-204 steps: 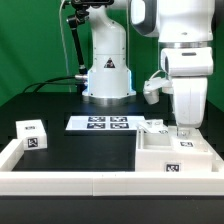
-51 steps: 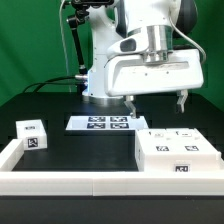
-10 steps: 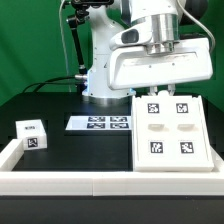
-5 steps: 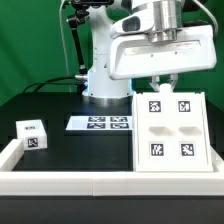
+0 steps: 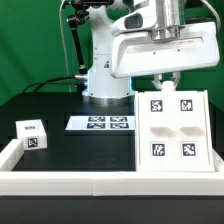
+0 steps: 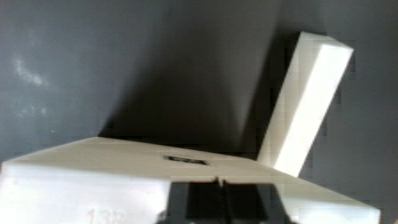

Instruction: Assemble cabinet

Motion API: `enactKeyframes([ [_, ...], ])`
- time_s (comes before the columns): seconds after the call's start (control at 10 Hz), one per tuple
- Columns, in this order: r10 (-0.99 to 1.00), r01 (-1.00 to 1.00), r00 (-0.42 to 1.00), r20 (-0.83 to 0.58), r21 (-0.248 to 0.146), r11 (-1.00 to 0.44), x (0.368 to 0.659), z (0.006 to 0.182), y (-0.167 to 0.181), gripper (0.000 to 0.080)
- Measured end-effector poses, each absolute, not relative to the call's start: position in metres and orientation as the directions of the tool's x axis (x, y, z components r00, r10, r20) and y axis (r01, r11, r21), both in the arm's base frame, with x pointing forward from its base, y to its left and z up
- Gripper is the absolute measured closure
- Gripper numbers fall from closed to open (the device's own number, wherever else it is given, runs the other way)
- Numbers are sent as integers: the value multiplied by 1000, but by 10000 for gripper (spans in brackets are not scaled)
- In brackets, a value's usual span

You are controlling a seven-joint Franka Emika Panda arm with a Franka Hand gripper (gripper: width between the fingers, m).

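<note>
Standing the cabinet [image 5: 172, 128] on end looks like the step in hand. It sits near the table's [image 5: 80, 150] front edge, toward the corner at the exterior view's right. Its face with four tags is turned to the camera, and its long axis seems close to upright. The gripper [image 5: 166, 82] is at its top edge; whether it is clamped or released cannot be told. The next move probably calls for steadying the body.
</note>
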State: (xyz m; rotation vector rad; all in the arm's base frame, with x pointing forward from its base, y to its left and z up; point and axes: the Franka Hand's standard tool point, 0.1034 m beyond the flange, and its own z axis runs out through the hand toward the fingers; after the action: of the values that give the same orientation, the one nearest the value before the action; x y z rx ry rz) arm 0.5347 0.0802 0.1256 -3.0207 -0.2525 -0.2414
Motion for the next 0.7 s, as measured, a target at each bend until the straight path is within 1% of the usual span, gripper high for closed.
enactKeyframes([
  [0.1,156,171,976,155,-93,-981,541,132,80,798],
  [0.4,160,174,977,139,-101,-980,549,141,83,798],
  [0.5,161,176,977,139,-101,-979,549,141,84,798],
  [0.6,161,176,977,143,-99,-979,545,137,83,798],
  [0.7,166,182,973,162,-88,-979,537,129,79,798],
])
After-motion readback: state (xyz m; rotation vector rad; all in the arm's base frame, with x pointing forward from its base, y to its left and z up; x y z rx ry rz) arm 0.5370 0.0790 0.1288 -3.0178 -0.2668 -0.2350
